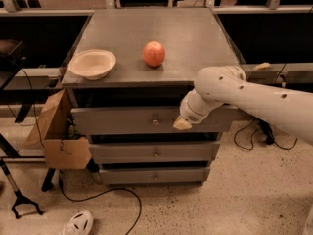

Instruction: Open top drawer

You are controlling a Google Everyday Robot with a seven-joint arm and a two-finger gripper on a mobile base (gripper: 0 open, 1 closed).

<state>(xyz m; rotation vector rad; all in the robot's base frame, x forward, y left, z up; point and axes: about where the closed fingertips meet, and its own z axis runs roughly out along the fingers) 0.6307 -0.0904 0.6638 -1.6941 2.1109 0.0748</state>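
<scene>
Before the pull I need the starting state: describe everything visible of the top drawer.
The top drawer is the uppermost of three grey drawers under the tabletop. It has a wide, flat, matte front and a small round knob at its centre. None of its inside shows, but it is slightly open, and a dark gap runs above it. The gripper is in front of its panel, just right of the knob and not on it. Whether it touches the panel cannot be told.

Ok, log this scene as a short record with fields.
top drawer: front faces the camera, knob at centre, pulled out a little
gripper: at the drawer front, just right of the knob
cabinet top: bowl left, apple near middle
floor: box left of cabinet, shoe in front
</scene>
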